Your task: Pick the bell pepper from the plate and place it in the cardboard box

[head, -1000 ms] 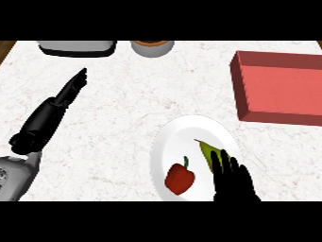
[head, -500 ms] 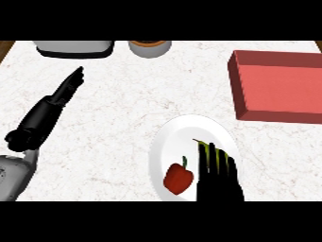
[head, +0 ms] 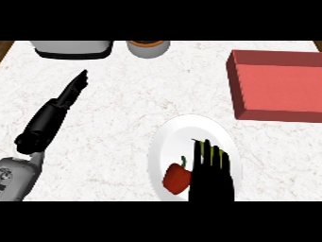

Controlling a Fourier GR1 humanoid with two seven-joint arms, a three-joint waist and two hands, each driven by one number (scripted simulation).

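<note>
Fingers (head: 207, 150) straight and spread, holding nothing, laid flat over the plate (head: 184, 130) at lower centre. Right hand (head: 212, 177) just beside the bell pepper (head: 176, 177), likely lining up a grasp. Box (head: 286, 85) upper right. Left hand (head: 69, 94) open, resting upper left on the worktop (head: 135, 94).
</note>
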